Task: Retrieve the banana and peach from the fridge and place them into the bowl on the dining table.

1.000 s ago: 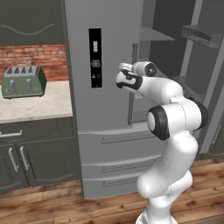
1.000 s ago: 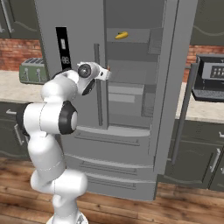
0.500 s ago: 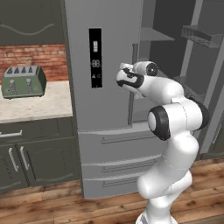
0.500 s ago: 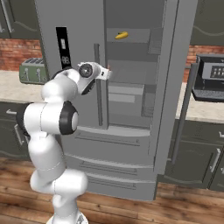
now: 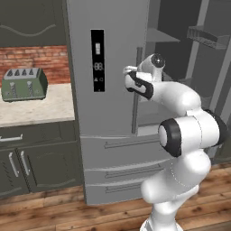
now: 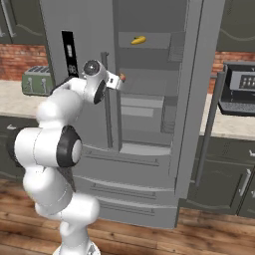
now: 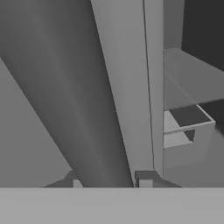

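Kitchen cabinets and a brick backsplash frame the grey fridge (image 5: 108,113), whose right door stands swung open while the left door, with its black display panel (image 5: 97,60), is slightly ajar. On the beige counter to the left sits a green toaster (image 5: 24,84); a dark coffee machine rests on the counter to the right. The white arm reaches to the left door's long bar handle (image 5: 135,90), where the tool (image 5: 131,77) is clamped shut on the handle; in the hand view its fingertips (image 7: 145,180) sit on either side of the bar. Inside the open compartment, the banana (image 6: 138,40) lies on the top shelf. The peach (image 6: 123,77) shows on a lower shelf, just past the wrist.
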{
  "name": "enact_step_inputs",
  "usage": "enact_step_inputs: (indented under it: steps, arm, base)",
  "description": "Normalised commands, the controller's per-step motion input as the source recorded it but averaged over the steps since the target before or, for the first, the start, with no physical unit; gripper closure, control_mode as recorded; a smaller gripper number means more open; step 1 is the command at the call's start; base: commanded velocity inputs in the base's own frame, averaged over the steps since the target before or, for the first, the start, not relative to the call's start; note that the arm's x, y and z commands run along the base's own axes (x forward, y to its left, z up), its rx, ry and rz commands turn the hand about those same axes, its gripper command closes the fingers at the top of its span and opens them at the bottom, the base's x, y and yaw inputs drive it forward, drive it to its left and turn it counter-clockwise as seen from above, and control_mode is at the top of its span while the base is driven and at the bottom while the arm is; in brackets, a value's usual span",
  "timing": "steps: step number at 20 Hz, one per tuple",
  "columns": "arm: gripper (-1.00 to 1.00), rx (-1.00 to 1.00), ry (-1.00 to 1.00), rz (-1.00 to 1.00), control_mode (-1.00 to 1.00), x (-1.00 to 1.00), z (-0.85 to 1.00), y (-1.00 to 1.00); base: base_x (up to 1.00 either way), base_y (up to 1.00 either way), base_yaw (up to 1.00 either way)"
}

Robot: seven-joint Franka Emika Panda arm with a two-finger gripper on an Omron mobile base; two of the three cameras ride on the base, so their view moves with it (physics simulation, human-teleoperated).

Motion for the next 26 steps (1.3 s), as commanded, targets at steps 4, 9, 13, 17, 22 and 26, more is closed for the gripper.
enact_step_inputs:
  steps: [4, 9, 13, 17, 22, 26]
  arm:
    - [1.00, 0.00, 0.04, -0.03, -1.00, -0.93, 0.00, 0.96]
    - [1.00, 0.00, -0.04, -0.10, -1.00, -1.00, 0.00, 0.99]
    - [1.00, 0.01, -0.11, -0.12, -1.00, -0.99, 0.07, 0.82]
    - [1.00, 0.00, -0.01, -0.09, -1.00, -0.88, 0.36, 0.57]
    - [-1.00, 0.01, 0.02, -0.06, -1.00, -0.93, 0.69, 0.17]
    - [-1.00, 0.12, 0.06, -0.05, -1.00, -0.88, 0.82, 0.00]
  base:
    - [0.00, 0.00, 0.00]
    - [0.00, 0.00, 0.00]
    - [0.00, 0.00, 0.00]
    - [0.00, 0.00, 0.00]
    - [0.00, 0.00, 0.00]
    - [0.00, 0.00, 0.00]
